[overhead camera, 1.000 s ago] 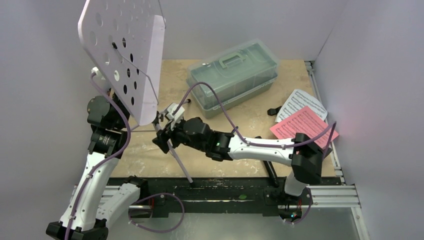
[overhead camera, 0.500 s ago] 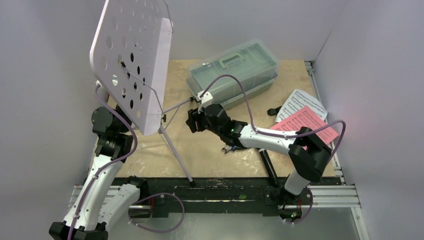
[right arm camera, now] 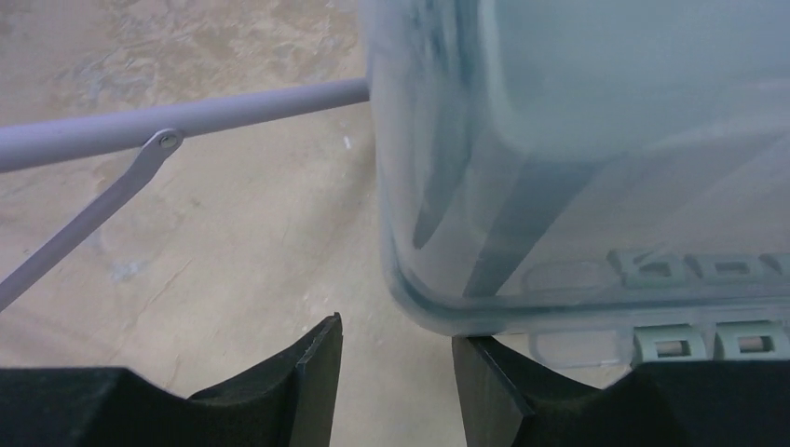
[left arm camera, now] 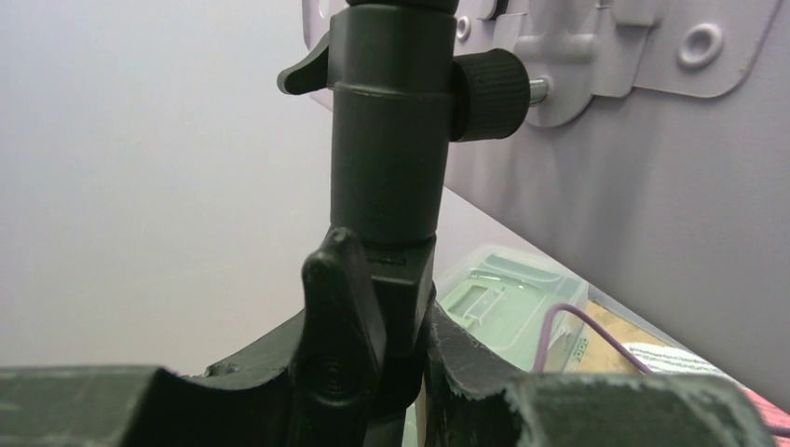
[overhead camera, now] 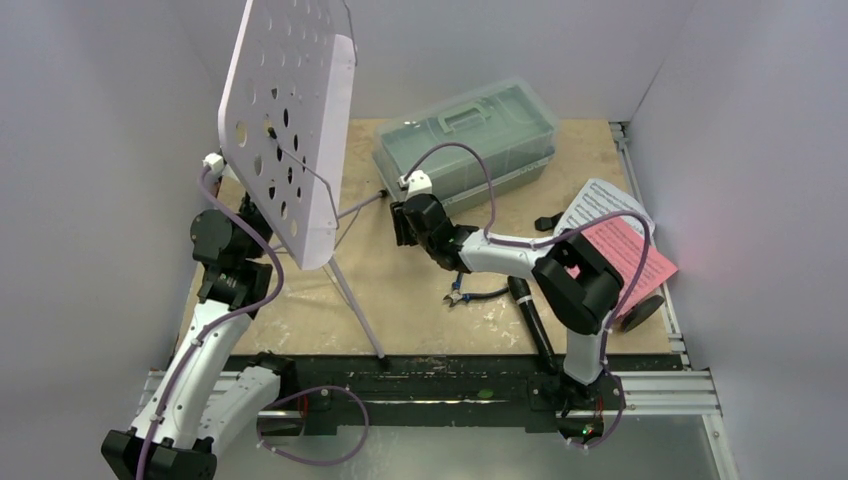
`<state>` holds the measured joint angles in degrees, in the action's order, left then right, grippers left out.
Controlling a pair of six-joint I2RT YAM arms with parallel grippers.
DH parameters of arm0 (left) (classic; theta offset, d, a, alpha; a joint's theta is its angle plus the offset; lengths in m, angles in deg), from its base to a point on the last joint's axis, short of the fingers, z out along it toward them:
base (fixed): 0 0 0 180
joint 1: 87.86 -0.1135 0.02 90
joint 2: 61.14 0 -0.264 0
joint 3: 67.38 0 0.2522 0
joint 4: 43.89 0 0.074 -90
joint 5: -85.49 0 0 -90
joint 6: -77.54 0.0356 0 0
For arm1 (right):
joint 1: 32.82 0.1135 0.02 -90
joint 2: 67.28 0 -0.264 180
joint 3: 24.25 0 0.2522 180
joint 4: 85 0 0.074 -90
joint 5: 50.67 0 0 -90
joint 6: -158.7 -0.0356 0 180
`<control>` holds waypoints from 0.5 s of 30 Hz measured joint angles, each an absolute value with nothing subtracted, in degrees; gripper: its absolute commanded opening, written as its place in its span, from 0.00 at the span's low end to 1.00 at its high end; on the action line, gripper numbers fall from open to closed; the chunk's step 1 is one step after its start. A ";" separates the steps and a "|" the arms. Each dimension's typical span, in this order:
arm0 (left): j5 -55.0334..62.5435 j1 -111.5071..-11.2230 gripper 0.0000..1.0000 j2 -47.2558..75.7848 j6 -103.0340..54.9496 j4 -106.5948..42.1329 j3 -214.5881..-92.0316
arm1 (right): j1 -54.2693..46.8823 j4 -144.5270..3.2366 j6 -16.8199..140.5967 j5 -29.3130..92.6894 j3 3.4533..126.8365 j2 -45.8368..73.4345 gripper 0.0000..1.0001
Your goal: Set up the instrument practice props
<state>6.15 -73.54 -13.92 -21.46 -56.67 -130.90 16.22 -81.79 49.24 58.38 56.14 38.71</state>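
Now the left gripper [left arm camera: 387,368] is closed narrow on the black post of the music stand [overhead camera: 290,130]. Its two dark, rough-edged fingers [left arm camera: 340,345] press the post from both sides, just under a smooth black collar with a ribbed knob. The stand is upright at the left side of the wooden table [overhead camera: 420,325], and its desk leans a little. The desk is a flat, pale lilac plate with rounded corners and many round holes. Thin lilac tube legs spread below it, and one of them reaches the green toolbox [overhead camera: 465,140].

The right gripper [right arm camera: 396,372] is low over the table, with its jaws partly open and nothing between them. One finger is just beside the rounded corner of the toolbox, but I cannot tell if it touches. The toolbox is translucent plastic with a lid and a handle on top.

The pink sheet [overhead camera: 628,252] and the white sheet [overhead camera: 600,205], both printed with music, lie flat at the right side, the pink one partly over the white. The black microphone [overhead camera: 528,318], a long cylinder, lies near the front edge.
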 measured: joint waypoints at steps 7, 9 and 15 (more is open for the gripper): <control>4.49 -73.54 0.00 -13.90 -21.30 -56.67 -129.74 | 13.86 -82.94 52.52 58.77 66.41 47.89 0.55; 4.07 -73.54 0.00 -13.92 -21.28 -56.61 -129.70 | 13.13 -83.40 53.74 58.73 69.98 50.34 0.58; 3.18 -73.54 0.00 -14.12 -21.22 -56.56 -129.43 | 10.86 -82.57 56.43 57.83 76.80 53.82 0.75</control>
